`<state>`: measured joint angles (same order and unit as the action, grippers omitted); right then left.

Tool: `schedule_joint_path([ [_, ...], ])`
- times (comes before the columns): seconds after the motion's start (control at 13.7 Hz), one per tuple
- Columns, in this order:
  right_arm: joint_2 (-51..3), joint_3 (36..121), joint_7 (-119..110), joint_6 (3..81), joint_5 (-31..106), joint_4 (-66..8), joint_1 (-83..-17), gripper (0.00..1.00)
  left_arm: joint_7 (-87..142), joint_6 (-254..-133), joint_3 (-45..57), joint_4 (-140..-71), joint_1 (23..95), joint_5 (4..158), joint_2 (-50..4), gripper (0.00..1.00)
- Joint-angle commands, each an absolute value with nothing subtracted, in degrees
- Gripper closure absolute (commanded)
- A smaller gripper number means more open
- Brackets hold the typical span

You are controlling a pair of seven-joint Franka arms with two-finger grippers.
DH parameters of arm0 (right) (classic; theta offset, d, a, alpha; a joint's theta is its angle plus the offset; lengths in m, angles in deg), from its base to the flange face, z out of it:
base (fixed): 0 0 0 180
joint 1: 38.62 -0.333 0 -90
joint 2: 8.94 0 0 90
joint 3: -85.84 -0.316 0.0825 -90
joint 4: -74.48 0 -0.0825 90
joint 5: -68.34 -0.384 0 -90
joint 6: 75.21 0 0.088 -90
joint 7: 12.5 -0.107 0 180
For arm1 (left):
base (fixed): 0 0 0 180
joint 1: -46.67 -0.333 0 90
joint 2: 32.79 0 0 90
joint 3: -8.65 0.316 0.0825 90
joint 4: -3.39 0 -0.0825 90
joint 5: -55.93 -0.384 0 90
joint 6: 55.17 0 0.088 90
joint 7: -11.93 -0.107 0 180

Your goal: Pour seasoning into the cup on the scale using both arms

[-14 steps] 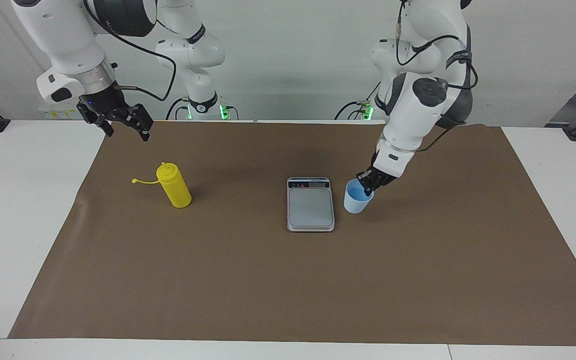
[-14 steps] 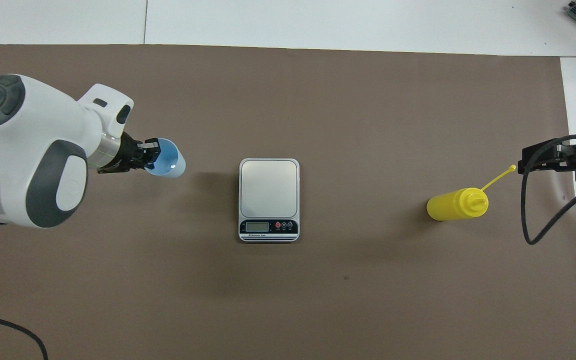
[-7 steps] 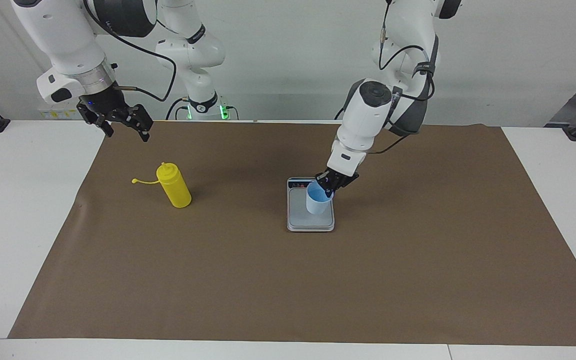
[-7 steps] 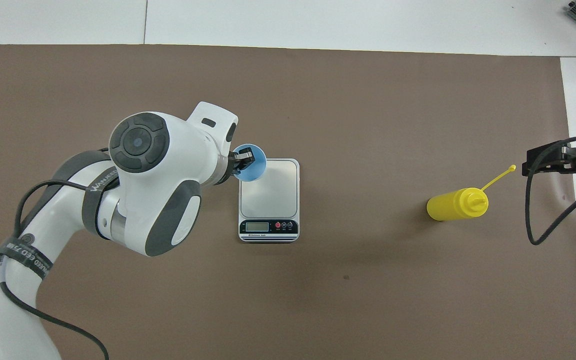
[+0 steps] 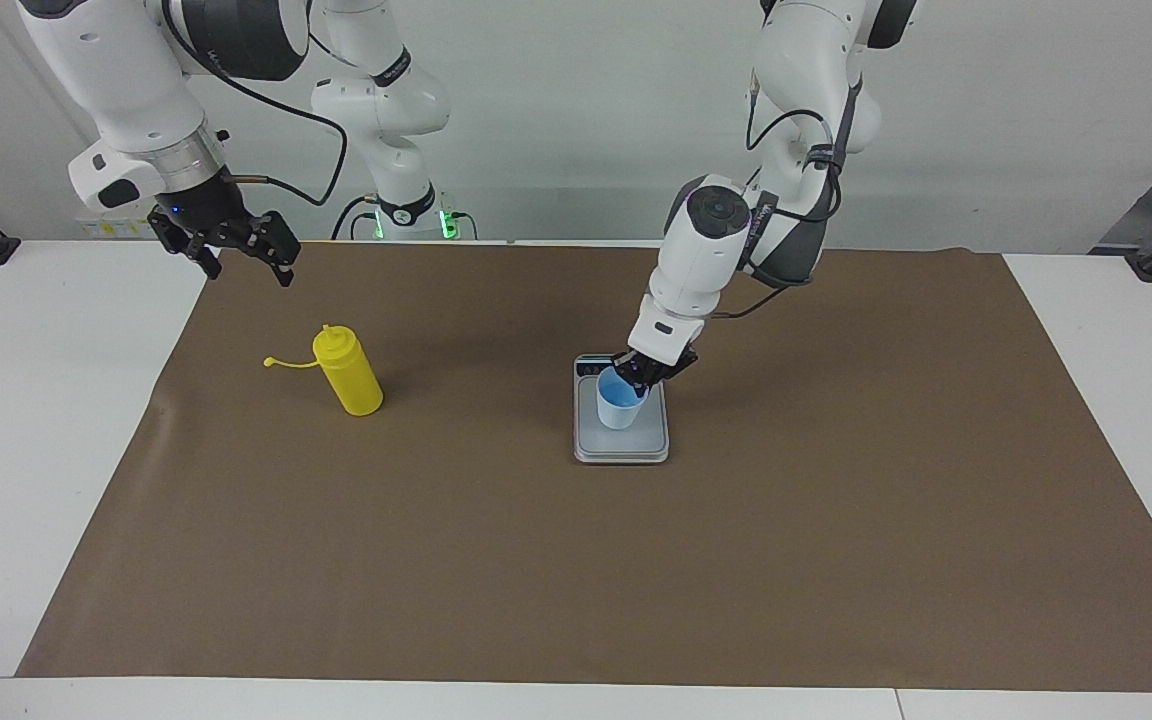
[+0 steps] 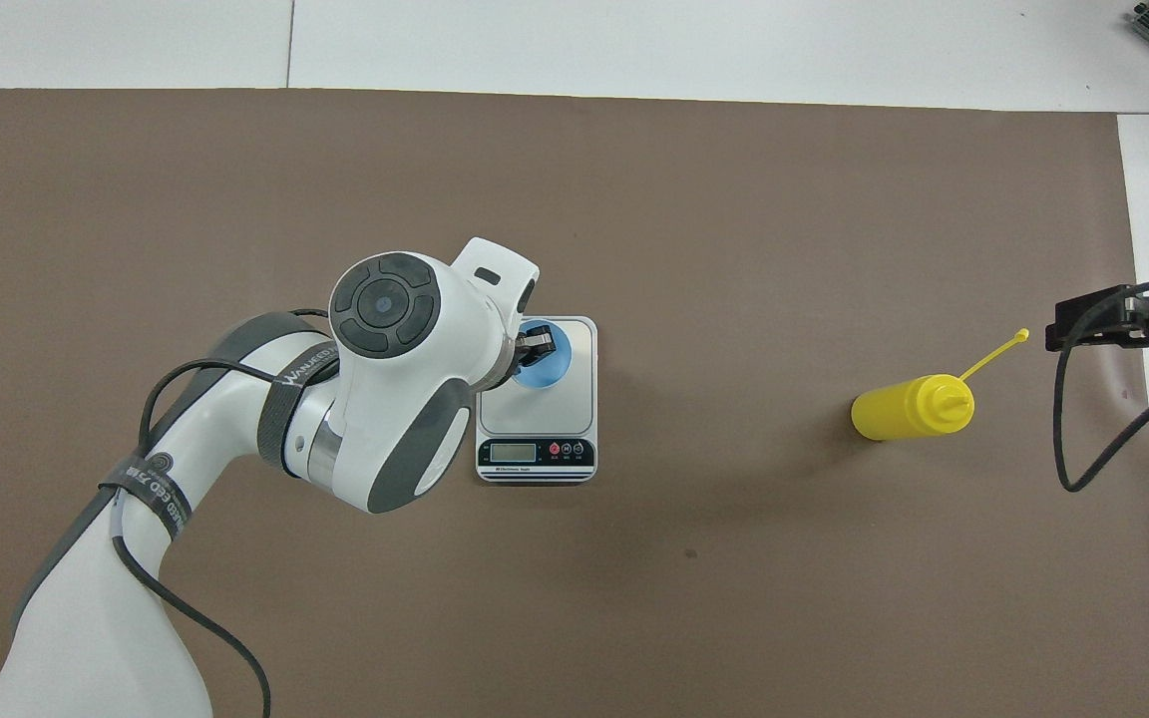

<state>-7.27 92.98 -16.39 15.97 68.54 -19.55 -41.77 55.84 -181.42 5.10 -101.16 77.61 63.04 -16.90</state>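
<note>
The light-blue cup (image 5: 619, 400) is upright over the grey plate of the scale (image 5: 626, 447); I cannot tell whether it rests on the plate or hangs just above it. My left gripper (image 5: 638, 373) is shut on the cup's rim. In the overhead view the cup (image 6: 540, 364) shows under my left gripper (image 6: 535, 345) on the scale (image 6: 574, 349). The yellow seasoning bottle (image 5: 348, 375) stands toward the right arm's end, its tethered cap (image 5: 269, 362) hanging off, and also shows in the overhead view (image 6: 909, 411). My right gripper (image 5: 236, 250) waits open in the air, above the table's edge near the bottle.
A brown paper mat (image 5: 576, 560) covers most of the white table (image 5: 36, 420). The scale's dark display strip (image 6: 536, 454) faces the robots. The right arm's black cable (image 6: 1083, 439) hangs near the bottle.
My left arm carried the cup from beside the scale, at the left arm's end, to over the weighing plate and lowered it. The right gripper barely moved; the bottle stayed put.
</note>
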Motion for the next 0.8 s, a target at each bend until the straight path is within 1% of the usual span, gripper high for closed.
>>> schedule_joint_path([
  [0.0,-5.51,92.70,-14.96,17.69,68.60,-22.28,-41.26,0.00,56.14,-179.89,6.01,-100.93,78.49,62.09,-16.71,1.00],
  [0.22,-4.72,92.79,-12.43,19.62,68.60,-24.13,-41.08,0.00,56.05,-179.80,6.01,-100.93,78.40,61.65,-16.71,1.00],
  [0.51,-4.46,92.79,-8.11,19.18,68.60,-24.39,-40.47,0.00,55.88,-179.80,6.01,-101.28,78.40,61.47,-16.79,1.00],
  [0.73,-2.70,92.79,0.39,19.62,68.34,-27.90,-39.24,0.00,55.79,-179.71,6.01,-101.28,78.23,61.38,-16.79,1.00],
])
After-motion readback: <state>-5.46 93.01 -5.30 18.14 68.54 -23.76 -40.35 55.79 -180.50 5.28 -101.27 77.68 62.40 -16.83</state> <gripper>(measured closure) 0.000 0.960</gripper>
